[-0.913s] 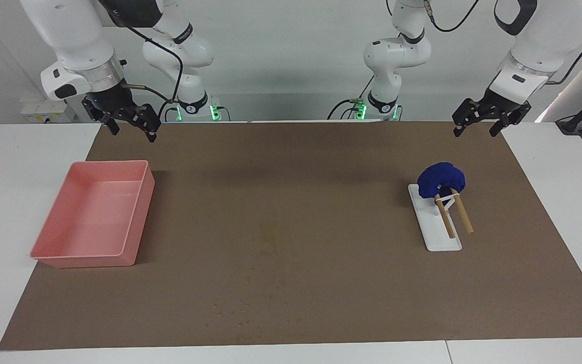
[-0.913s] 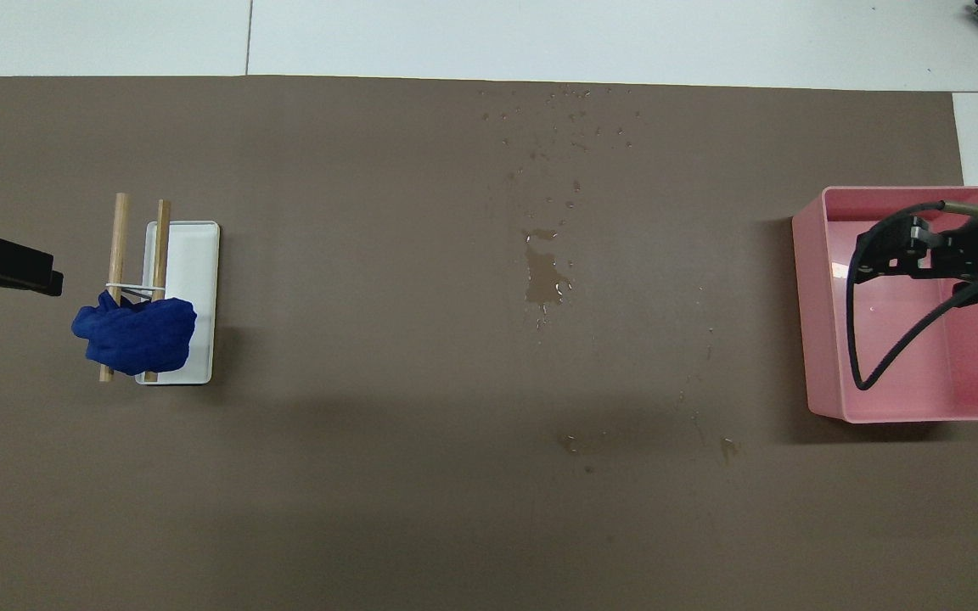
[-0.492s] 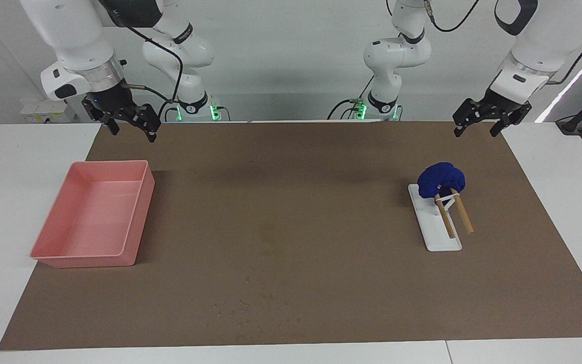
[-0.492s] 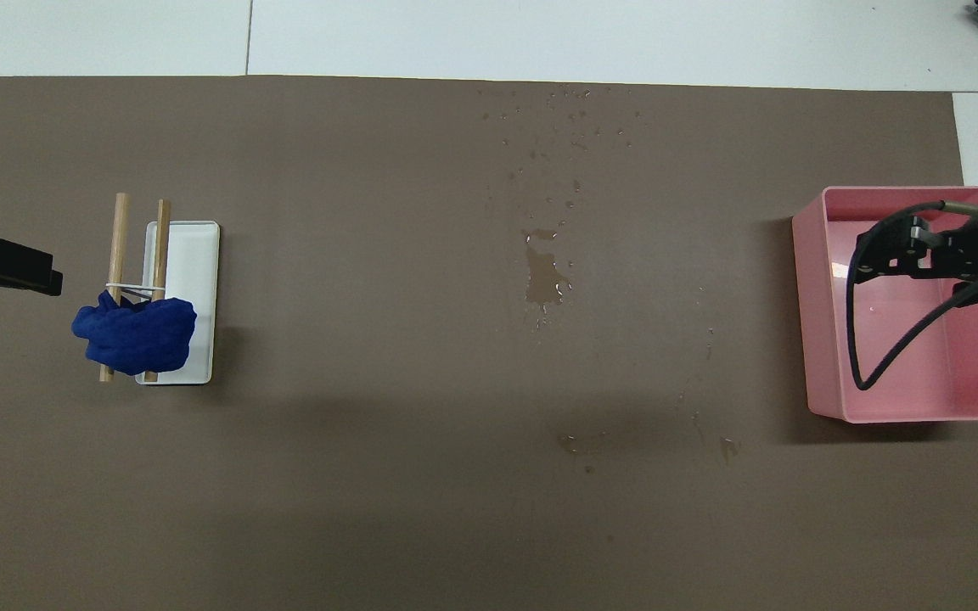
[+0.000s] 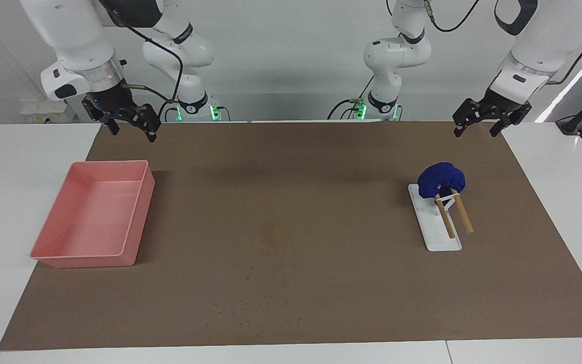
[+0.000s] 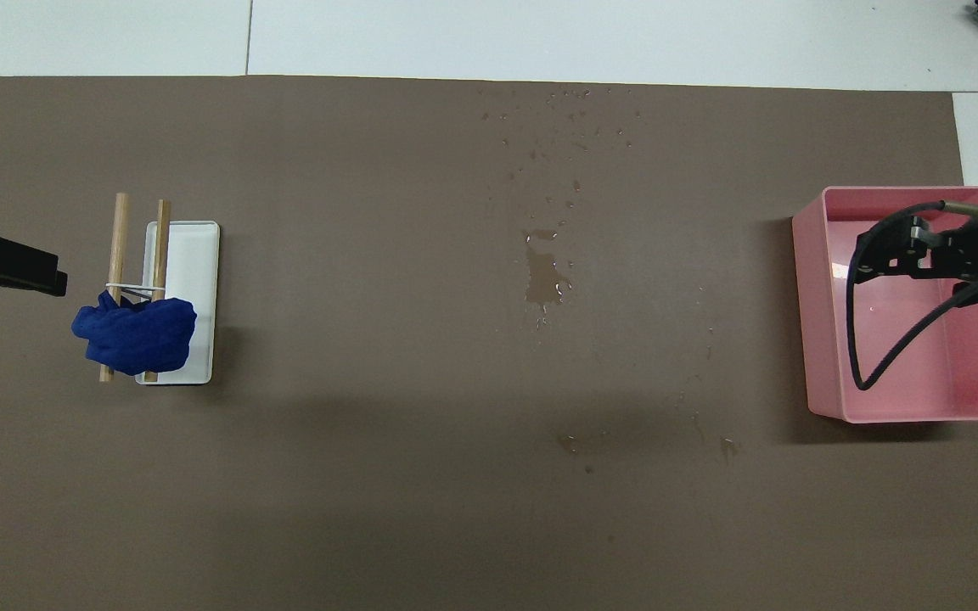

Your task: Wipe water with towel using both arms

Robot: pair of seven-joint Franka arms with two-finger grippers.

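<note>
The water [image 5: 270, 235] is a faint yellowish blotch at the middle of the brown mat, and it shows as a glossy patch in the overhead view [image 6: 544, 276]. The deep-blue towel [image 5: 441, 179] is a lump bound on two wooden sticks [image 5: 455, 215] that lean on a small white tray [image 5: 440, 237], toward the left arm's end; it also shows in the overhead view [image 6: 137, 335]. My left gripper [image 5: 475, 131] hangs open and empty in the air, high over the mat near the towel. My right gripper [image 5: 133, 132] hangs open and empty, high over the pink tray.
A pink tray [image 5: 142, 212] stands toward the right arm's end, and its rim [image 6: 803, 314] shows in the overhead view. Tiny droplets [image 6: 574, 127] are scattered farther from the robots than the blotch. A few more droplets [image 6: 582, 441] lie nearer to the robots.
The left gripper has crept very slightly toward the sticks of the towel. Nothing else has moved.
</note>
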